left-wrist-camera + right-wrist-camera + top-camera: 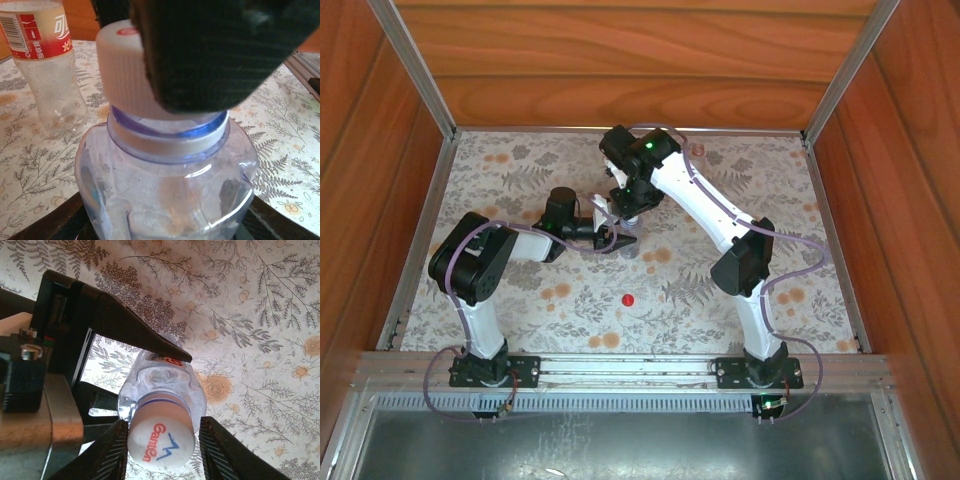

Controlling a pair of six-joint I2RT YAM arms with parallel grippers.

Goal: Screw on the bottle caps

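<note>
Left gripper (pixel 612 238) clamps the bluish bottle (pixel 165 190). Right gripper (pixel 161 432) flanks the white cap (pixel 160 445) on its neck at 9 and 3 o'clock; I cannot tell if it pinches. I would squeeze squarely, then twist level.

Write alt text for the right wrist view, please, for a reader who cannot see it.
A white cap sits on a bluish clear bottle, flanked by the two black fingers of the right gripper. The left gripper holds the bottle's body over a floral table cover.
</note>
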